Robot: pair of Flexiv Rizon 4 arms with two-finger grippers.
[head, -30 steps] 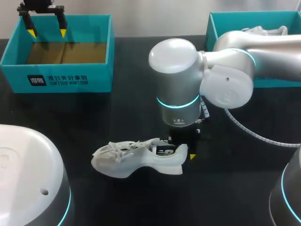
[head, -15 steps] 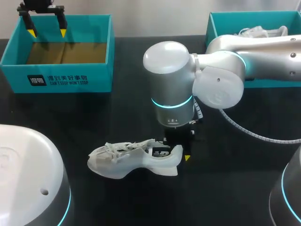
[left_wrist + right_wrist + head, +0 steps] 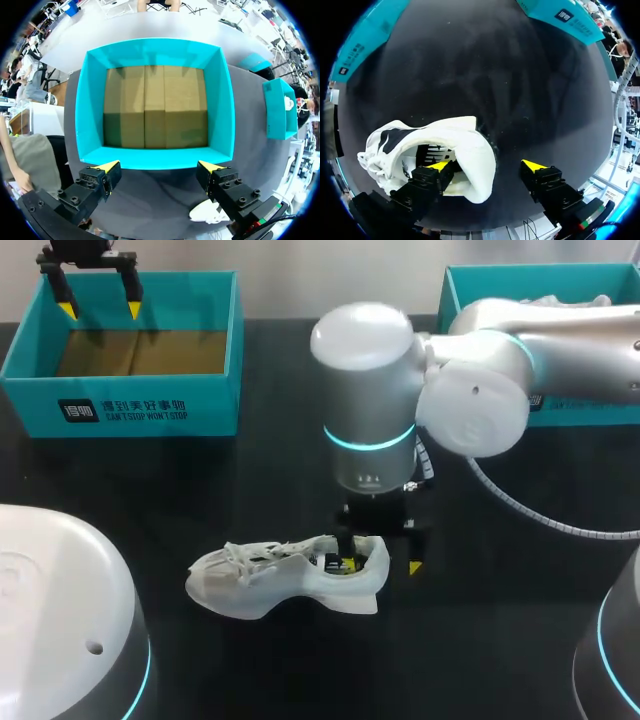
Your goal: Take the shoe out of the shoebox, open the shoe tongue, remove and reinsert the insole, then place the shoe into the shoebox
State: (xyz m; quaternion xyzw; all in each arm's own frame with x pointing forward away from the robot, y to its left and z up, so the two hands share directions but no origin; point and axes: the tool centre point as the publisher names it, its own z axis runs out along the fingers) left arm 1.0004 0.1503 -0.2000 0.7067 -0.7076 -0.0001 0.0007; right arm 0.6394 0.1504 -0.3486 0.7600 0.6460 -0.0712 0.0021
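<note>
Shoe (image 3: pixel 280 575) heel sits between the spread right gripper (image 3: pixel 486 165) fingers. The left gripper (image 3: pixel 159 166), also spread, faces the shoebox (image 3: pixel 155 52) and its brown floor.

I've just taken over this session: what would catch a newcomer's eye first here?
The white mesh sneaker sits mid-way across the black table. The right gripper is open astride its heel, one yellow-tipped finger inside the shoe and the other outside. At the far left, the left gripper hangs open over the empty teal cardboard shoebox.
</note>
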